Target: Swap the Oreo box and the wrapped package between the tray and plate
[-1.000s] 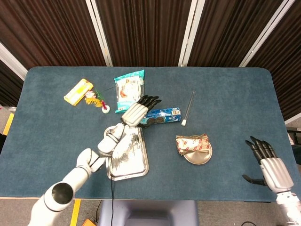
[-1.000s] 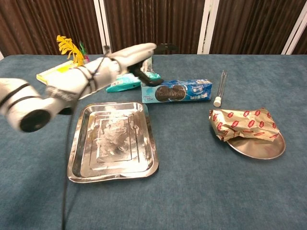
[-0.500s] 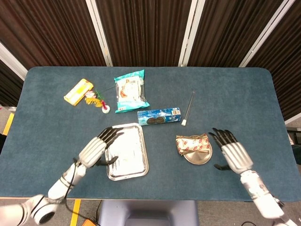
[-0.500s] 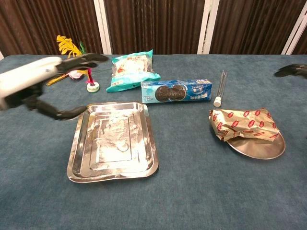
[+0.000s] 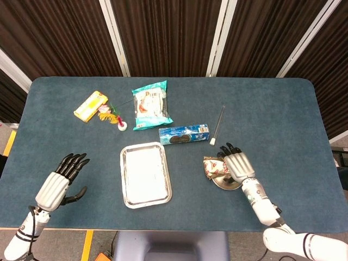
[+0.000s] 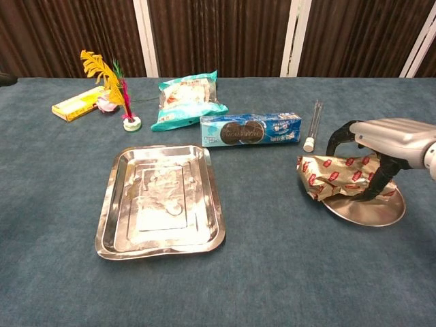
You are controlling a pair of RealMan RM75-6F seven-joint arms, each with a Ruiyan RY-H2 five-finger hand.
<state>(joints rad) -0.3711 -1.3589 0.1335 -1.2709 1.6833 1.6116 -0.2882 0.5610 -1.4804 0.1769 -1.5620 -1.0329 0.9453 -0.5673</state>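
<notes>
The blue Oreo box lies on the table cloth, just beyond the far right corner of the steel tray, which holds nothing. The red-and-gold wrapped package rests on the left side of the round metal plate. My right hand arches over the package, fingers curved down around its right part, with no clear grip showing. My left hand hovers with its fingers spread near the table's front left, well left of the tray.
A teal snack bag, a yellow box and a feather shuttlecock lie at the back left. A glass tube lies between the Oreo box and the plate.
My left hand drew back from the Oreo box, over the tray, to the front left. My right hand came in from the right edge and now arches over the wrapped package.
</notes>
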